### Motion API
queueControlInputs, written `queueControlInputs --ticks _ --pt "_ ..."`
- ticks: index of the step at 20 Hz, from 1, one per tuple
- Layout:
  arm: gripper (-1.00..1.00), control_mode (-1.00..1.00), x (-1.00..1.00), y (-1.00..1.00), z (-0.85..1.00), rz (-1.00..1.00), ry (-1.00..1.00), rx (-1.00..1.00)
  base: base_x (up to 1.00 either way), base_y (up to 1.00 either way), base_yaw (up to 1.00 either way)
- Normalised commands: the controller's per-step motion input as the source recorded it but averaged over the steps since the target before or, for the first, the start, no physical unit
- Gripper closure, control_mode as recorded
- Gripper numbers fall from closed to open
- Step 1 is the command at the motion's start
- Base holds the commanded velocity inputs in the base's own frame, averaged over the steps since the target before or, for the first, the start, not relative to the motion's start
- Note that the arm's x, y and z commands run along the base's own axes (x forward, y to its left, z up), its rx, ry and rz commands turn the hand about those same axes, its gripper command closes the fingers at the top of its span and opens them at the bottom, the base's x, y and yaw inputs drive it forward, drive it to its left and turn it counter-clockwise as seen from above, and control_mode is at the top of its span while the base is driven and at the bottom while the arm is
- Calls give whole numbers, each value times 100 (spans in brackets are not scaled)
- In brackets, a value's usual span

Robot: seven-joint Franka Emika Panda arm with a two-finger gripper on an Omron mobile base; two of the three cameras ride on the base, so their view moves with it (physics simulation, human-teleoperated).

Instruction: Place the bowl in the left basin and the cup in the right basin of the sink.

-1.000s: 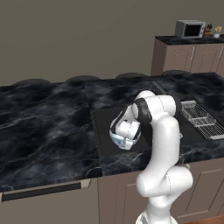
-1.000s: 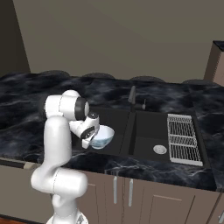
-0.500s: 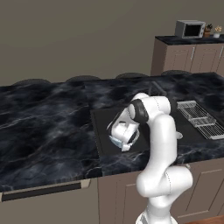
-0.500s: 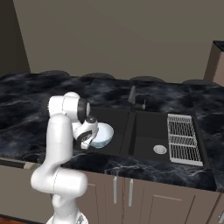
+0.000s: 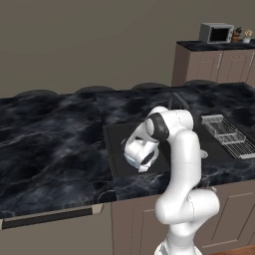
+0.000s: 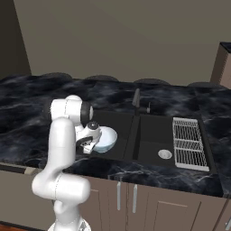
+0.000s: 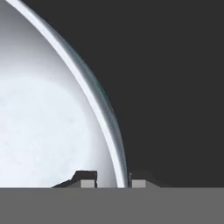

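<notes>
Down inside the left basin (image 6: 118,129), the bowl (image 6: 104,139) sits; its thin rim stands between the slightly parted jaws. Rigid, smooth, likely slippery: that rim suits pinching.

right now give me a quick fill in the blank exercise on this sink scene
1. The bowl sits low in the ____ basin of the sink.
2. The gripper has one finger tip on each side of the bowl's ____.
3. The round silver drain lies in the ____ basin.
4. The wire rack lies to the ____ of the sink, seen in the right base view.

Missing words: left; rim; right; right
</notes>
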Motion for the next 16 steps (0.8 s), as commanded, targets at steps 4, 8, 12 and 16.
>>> queueControlInputs --ticks 4,8,12,16 --pt "-100 -100 -10 -10 10 0 -5 0 0 0 0" --pt "-100 -100 -19 -10 33 0 -5 0 0 0 0" --pt "-100 -100 -23 -9 42 0 -10 0 0 0 0" --pt "-100 -100 -33 -6 50 0 -11 0 0 0 0"
